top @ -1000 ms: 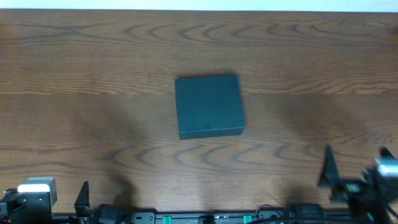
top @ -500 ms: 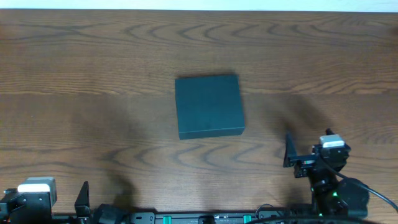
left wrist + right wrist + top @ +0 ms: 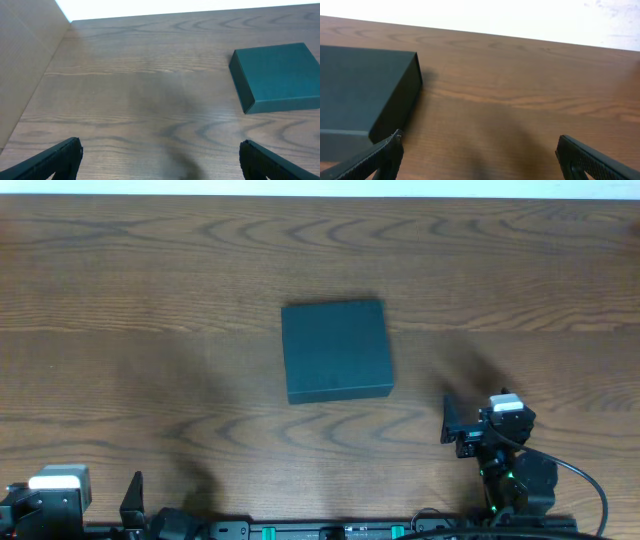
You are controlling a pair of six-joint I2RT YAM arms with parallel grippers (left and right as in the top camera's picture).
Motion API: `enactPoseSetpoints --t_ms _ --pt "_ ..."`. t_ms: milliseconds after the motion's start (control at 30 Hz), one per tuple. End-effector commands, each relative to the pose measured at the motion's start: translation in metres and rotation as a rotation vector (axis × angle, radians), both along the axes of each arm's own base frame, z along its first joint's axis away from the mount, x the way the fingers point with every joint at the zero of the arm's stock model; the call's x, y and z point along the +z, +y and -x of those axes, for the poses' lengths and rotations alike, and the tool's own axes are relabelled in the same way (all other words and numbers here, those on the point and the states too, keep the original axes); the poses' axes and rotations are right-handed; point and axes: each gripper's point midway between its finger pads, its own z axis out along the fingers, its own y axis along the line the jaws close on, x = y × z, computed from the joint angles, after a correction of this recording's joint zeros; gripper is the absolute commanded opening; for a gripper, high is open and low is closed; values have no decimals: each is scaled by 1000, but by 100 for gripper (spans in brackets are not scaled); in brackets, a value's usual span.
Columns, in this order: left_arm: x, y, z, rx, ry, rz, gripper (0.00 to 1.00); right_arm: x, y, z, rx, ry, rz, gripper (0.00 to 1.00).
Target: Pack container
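The container (image 3: 335,350) is a dark teal-green square box that lies with its lid shut in the middle of the wooden table. It also shows in the left wrist view (image 3: 277,75) and the right wrist view (image 3: 365,85). My right gripper (image 3: 475,415) is open and empty, low over the table in front and to the right of the container, a short gap away. In its own view (image 3: 480,160) the left finger is close to the container's near corner. My left gripper (image 3: 80,502) is open and empty at the front left edge, far from the container (image 3: 162,160).
The wooden table (image 3: 150,300) runs to a pale far edge. A beige cardboard-like panel (image 3: 25,65) stands at the left in the left wrist view. No other objects are in view.
My right gripper has moved from the front right corner to the left and forward, closer to the container. The left arm and the container have not moved.
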Motion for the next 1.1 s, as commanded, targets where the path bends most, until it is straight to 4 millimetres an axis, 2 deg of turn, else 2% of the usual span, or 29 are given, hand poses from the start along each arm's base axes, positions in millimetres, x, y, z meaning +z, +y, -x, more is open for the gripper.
enactPoseSetpoints --t_ms 0,1067 --pt "1 3 1 14 -5 -7 98 -6 3 -1 15 -2 3 99" --pt "0 3 1 14 -4 -8 98 -4 2 -2 11 -14 5 99"
